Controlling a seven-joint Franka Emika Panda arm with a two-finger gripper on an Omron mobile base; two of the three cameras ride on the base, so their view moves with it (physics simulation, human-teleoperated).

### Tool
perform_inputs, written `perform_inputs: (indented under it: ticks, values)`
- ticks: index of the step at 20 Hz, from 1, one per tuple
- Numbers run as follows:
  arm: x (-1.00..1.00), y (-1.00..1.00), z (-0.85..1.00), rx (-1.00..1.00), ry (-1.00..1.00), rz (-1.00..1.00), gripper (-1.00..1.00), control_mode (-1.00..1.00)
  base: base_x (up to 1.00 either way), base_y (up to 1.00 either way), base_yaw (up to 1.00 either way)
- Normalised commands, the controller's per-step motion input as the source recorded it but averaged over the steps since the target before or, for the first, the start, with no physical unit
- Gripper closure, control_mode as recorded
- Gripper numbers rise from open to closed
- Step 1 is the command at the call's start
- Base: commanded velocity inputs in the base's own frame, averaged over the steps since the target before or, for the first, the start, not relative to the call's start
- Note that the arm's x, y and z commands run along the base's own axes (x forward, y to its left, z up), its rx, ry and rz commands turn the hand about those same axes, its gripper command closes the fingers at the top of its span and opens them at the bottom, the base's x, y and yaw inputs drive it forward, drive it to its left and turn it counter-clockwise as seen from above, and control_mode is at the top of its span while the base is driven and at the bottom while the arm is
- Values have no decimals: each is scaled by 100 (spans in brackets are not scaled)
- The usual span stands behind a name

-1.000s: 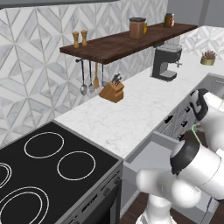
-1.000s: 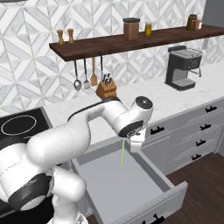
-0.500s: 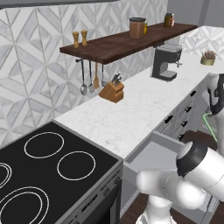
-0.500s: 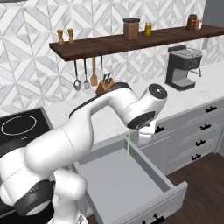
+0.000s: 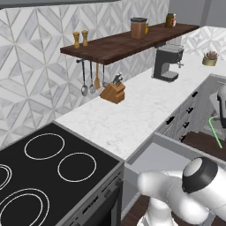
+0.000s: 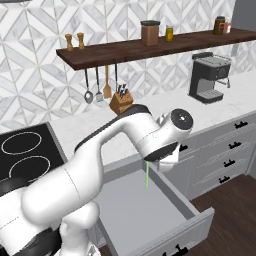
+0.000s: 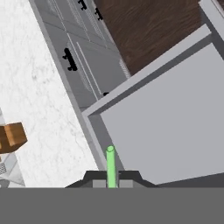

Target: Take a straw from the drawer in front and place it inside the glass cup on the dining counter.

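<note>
Straw [image 6: 147,176] pinched in the closed gripper [image 6: 161,159], hanging upright above the open drawer [image 6: 150,210]. Since a second ago the arm has swung it from over the drawer's middle toward the right-hand wall. Pickup looks done; carry to the cup is next. Drawer stands pulled fully out, its front rim jutting over dark floor. Marble table [image 5: 132,114] behind the drawer is bare near the gripper; open air right of the drawer.

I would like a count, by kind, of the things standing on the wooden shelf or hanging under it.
Small shakers: 2
Brown canister: 1
Small jars: 3
Hanging utensils: 4
Total: 10
</note>
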Motion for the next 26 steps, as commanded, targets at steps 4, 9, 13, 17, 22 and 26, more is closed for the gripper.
perform_inputs:
  ticks: [4,9,13,17,22,26]
  values:
    - [-15,7,-2,-4,-3,0,100,100,-31,10,0]
    - [0,0,0,0,0,0,100,100,-62,20,-10]
    - [0,0,0,0,0,0,100,100,-57,29,-26]
    - [0,0,0,0,0,0,100,100,-56,34,-40]
    - [0,0,0,0,0,0,100,100,-58,25,-53]
    - [0,0,0,0,0,0,100,100,-51,8,-58]
